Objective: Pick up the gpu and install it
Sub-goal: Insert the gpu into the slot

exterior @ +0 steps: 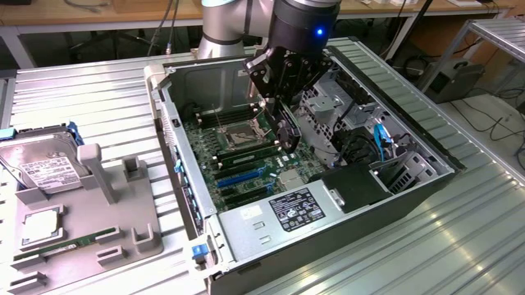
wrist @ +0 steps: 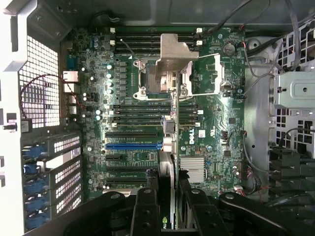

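My gripper (exterior: pixel 279 98) hangs inside the open computer case (exterior: pixel 168 117), above the motherboard (exterior: pixel 246 153). It is shut on the gpu (exterior: pixel 286 132), which hangs edge-down with its black fan side facing the exterior camera. In the wrist view the gpu (wrist: pixel 170 160) appears edge-on between the black fingers (wrist: pixel 147 206), and its silver end bracket (wrist: pixel 172 54) sticks out over the processor socket (wrist: pixel 147 78). The card hovers above the board, over the processor socket and memory slots. I cannot tell whether it touches a slot.
A grey holder fixture (exterior: pixel 90 209) at the exterior view's left carries a silver hard drive (exterior: pixel 37 163) and a long green memory stick (exterior: pixel 66 246). The power supply (exterior: pixel 279 212), drive cages (exterior: pixel 328 98) and loose cables (exterior: pixel 382 138) crowd the case interior.
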`<state>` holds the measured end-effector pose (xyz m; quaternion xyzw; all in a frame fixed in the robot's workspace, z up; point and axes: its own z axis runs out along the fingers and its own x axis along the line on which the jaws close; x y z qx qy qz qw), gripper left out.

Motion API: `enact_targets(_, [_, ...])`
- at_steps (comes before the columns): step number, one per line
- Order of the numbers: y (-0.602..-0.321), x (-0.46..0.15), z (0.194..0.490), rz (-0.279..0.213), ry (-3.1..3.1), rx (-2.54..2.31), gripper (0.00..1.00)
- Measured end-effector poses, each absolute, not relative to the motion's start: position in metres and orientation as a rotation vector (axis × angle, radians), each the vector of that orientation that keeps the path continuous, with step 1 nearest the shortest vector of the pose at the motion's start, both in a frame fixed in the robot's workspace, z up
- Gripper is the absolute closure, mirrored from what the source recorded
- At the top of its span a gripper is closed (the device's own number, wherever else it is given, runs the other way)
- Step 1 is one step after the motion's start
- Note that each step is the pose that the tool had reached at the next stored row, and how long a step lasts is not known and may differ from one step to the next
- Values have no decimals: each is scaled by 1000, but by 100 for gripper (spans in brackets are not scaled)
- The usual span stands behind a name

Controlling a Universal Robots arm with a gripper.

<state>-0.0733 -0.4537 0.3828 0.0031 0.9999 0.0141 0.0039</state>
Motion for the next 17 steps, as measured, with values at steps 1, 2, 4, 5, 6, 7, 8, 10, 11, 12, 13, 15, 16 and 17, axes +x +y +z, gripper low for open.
enact_targets(1, [-454, -73, 383, 44, 3133, 9, 74])
enact_targets(2, [-454, -73, 383, 44, 3133, 9, 74])
enact_targets(4, [-454, -73, 383, 44, 3133, 8, 74])
enact_targets(5, [-454, -73, 383, 44, 3134, -3, 74])
enact_targets(6, [-454, -73, 382, 44, 3134, -31, 74])
enact_targets(7, [-454, -73, 382, 44, 3133, -70, 74])
enact_targets(8, [-454, -73, 381, 45, 3132, -113, 74])
enact_targets(10, [-454, -73, 381, 45, 3130, -179, 74])
enact_targets(11, [-454, -73, 380, 45, 3128, -219, 74])
enact_targets(12, [-454, -73, 380, 45, 3126, -248, 74])
enact_targets(13, [-454, -73, 380, 45, 3124, -277, 74])
enact_targets(15, [-454, -73, 379, 45, 3118, -336, 74])
enact_targets(16, [-454, -73, 378, 45, 3116, -364, 74])
enact_targets(17, [-454, -73, 378, 45, 3112, -395, 74])
